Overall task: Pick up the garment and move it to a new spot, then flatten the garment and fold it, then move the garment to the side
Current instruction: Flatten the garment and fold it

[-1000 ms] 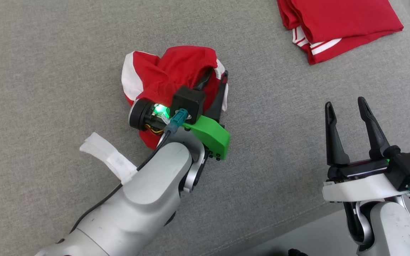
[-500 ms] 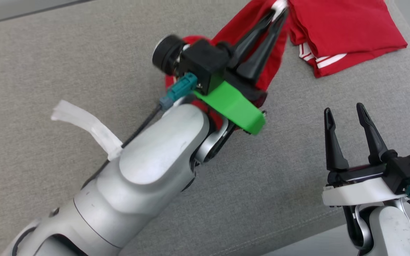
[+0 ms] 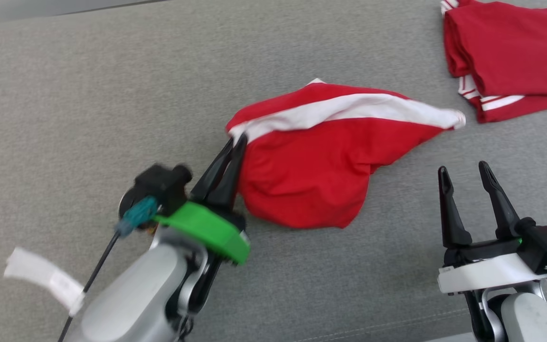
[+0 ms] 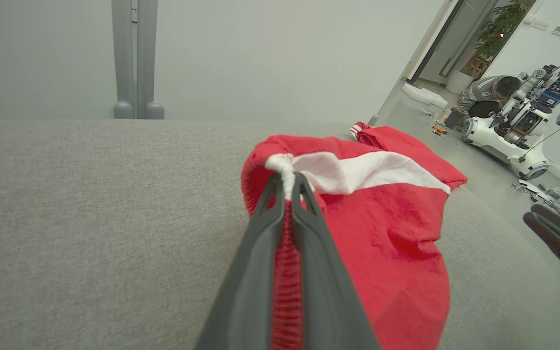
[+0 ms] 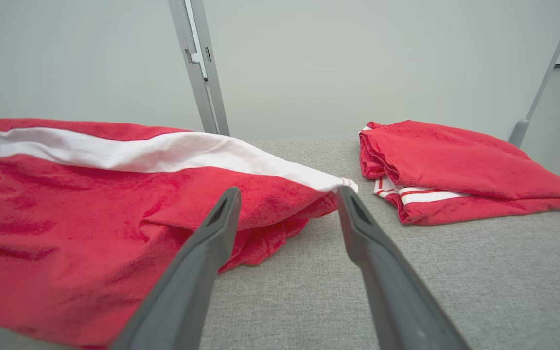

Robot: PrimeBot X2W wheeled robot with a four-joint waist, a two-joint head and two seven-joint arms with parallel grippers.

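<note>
Left gripper is clamping the garment at its left end. Its fingers are pressing together, and the left wrist view is showing red fabric and a white nub of hem pinched between the tips. The garment is lying on the grey cushion, roughly mid-surface, and stretching from the left gripper out toward the right. It's red with a broad white stripe running along the far edge and tapering to a point at the right end. The near part is bunching into a rounded, wrinkled lobe, not flat. Right gripper is hovering at the lower right with its fingers spread and nothing between them. It is sitting near the garment's right side without touching it, and its wrist view is looking at the pointed end. A second red garment with thin white stripes, the folded pile, is sitting at the far right, just past the stripe's tip with a small gap of cushion between them. A white tape tag is sticking off the left forearm.
</note>
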